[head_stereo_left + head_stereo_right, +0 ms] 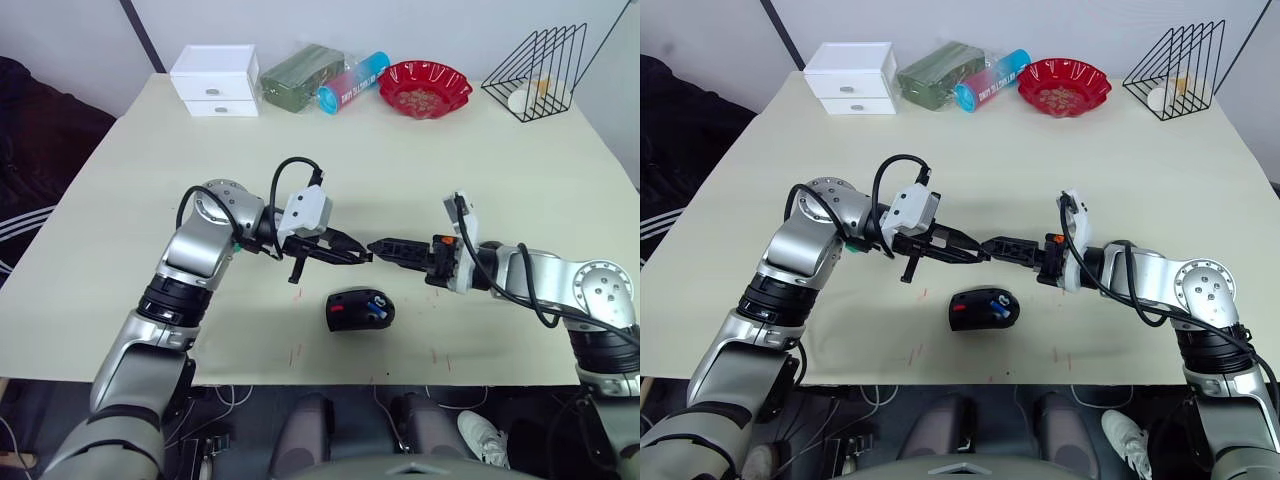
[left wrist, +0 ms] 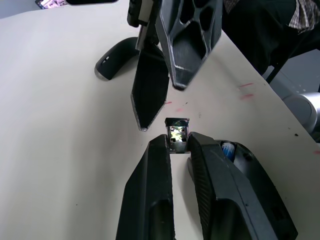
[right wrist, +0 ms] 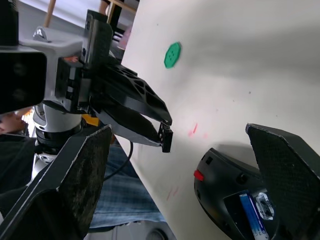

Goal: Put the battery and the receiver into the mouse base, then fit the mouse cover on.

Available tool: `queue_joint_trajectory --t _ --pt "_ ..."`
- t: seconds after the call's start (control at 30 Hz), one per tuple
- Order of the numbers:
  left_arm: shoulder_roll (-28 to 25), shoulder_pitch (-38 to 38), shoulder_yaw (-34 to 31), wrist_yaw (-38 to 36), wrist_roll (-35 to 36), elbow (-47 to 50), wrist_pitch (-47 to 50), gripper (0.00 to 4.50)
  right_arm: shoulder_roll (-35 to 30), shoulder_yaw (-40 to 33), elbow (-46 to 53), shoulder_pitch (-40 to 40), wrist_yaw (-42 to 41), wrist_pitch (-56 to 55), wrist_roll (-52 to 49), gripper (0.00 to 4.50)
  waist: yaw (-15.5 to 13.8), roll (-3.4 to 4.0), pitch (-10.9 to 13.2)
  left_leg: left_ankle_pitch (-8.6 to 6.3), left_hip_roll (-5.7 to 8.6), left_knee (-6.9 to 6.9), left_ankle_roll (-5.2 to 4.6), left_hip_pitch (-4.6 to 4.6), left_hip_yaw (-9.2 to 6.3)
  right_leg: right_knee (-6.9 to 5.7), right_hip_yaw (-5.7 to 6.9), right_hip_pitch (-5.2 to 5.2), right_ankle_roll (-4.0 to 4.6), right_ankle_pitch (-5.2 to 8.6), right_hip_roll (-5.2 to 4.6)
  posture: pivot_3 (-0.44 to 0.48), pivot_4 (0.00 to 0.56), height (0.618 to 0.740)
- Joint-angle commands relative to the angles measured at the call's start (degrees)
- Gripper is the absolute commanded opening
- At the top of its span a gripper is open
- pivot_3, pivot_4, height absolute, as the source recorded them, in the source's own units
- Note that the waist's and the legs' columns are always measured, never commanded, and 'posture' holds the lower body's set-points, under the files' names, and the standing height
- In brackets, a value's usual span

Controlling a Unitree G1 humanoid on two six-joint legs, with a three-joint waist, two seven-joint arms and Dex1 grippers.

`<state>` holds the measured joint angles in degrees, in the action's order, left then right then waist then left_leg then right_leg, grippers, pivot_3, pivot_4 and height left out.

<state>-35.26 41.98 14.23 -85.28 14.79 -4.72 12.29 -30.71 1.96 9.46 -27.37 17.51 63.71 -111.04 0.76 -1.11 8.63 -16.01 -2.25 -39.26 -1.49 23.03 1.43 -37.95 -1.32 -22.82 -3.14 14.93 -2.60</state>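
The mouse base [image 1: 359,310] lies open on the desk [image 1: 120,200] near its front edge, the blue battery [image 3: 251,214] already seated inside, red spot toward the robot's left. Just above it the two hands meet tip to tip. The left hand [image 2: 179,145] pinches the small receiver [image 2: 177,136] between nearly closed fingers. The right hand [image 3: 180,150] is spread wide and holds nothing. In the left wrist view the mouse cover [image 2: 116,58] rests on the desk beyond the right hand.
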Motion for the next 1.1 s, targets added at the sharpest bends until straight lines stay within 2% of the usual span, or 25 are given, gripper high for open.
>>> queue_joint_trajectory --t 0.03,0.13,0.3,0.6,1.1 --pt "-0.22 1.32 -0.1 -0.34 0.18 0.64 -0.71 0.06 0.65 -1.18 0.54 -1.03 0.65 0.7 -1.96 4.5 -0.01 0.0 0.0 0.0 0.0 0.0 0.0 0.01 0.0 0.0 0.0 -0.02 0.0 0.0 0.0 0.0 0.15 0.74" --pt "-0.22 1.34 -0.08 -0.36 0.19 0.57 -0.79 0.06 0.95 -1.43 0.43 -1.09 0.95 1.0 -1.96 4.5 0.0 0.0 0.0 0.0 0.0 0.0 0.0 0.13 -0.01 -0.01 0.01 -0.14 0.0 0.0 0.0 0.0 0.15 0.74" --pt "-0.22 1.35 -0.08 -0.36 0.2 0.55 -0.81 0.06 1.24 -1.7 0.3 -1.14 1.21 1.35 -1.96 4.5 0.01 0.01 -0.01 0.02 0.0 -0.14 0.0 0.82 -0.07 -0.14 0.06 -0.78 0.0 -0.02 0.0 0.0 0.15 0.74" --pt "0.38 1.66 0.15 -0.1 0.42 1.2 -0.35 0.06 0.66 1.73 -0.47 -1.3 3.7 2.89 -1.96 4.5 0.0 0.01 -0.01 0.02 0.0 -0.13 0.0 0.84 -0.07 -0.08 0.07 -0.78 0.0 -0.02 0.0 0.0 0.15 0.74" --pt "0.02 1.14 0.38 -0.95 0.6 2.26 -0.25 0.06 2.74 0.12 -1.56 -1.22 5.56 2.02 -1.96 4.5 0.02 0.01 -0.01 0.01 0.0 -0.13 0.0 0.83 -0.07 -0.08 0.07 -0.78 0.0 -0.02 0.0 0.0 0.15 0.74"
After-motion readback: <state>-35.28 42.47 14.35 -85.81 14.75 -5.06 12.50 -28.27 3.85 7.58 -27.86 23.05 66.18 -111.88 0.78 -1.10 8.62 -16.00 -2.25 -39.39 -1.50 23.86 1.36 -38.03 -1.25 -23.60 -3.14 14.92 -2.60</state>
